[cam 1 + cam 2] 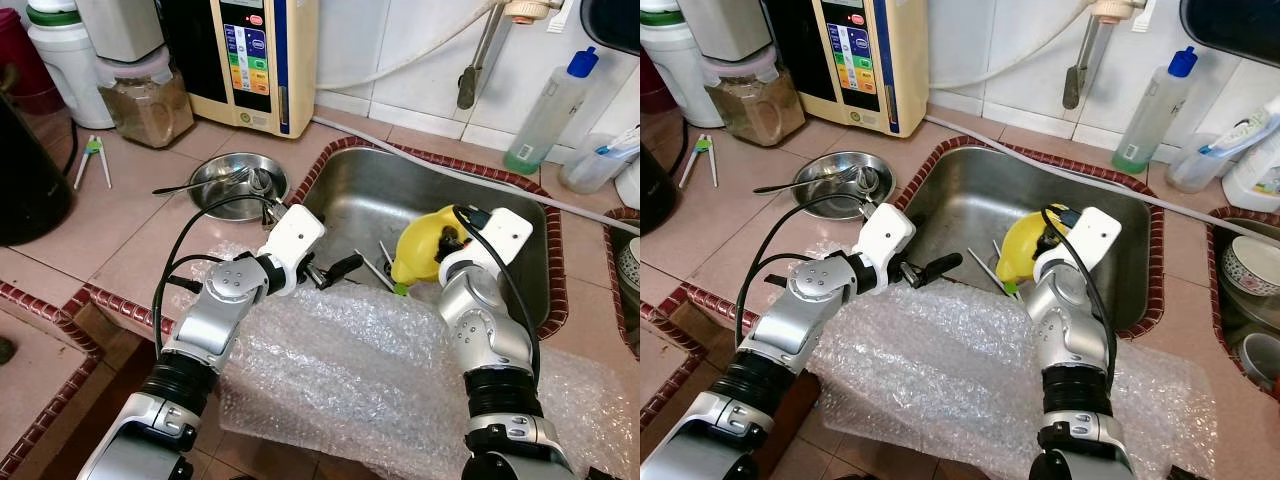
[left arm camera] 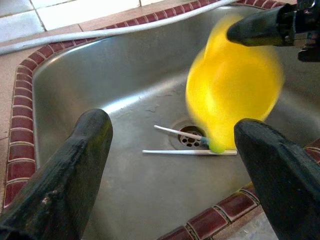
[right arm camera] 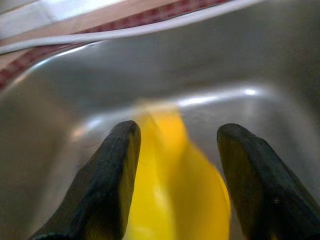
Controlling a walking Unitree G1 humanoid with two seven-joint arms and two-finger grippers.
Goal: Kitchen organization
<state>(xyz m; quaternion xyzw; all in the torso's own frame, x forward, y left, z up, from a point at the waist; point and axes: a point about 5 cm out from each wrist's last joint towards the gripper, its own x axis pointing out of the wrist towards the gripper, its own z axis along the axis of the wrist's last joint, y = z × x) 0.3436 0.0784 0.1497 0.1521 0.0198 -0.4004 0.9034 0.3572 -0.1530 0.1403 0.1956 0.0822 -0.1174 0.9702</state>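
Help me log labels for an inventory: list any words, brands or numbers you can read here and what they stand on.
None can be read.
Cream appliance: its panel of coloured buttons carries markings, too small and blurred.
Clear bottle with blue cap: no legible label.
White bottle: blue print, too blurred.
Jar of brown powder: no label visible.

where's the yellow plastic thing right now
The yellow plastic object is over the steel sink, at the right gripper, above the drain.

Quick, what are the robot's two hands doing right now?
Left gripper: open, empty, at the sink's edge.
Right gripper: open around the yellow thing.
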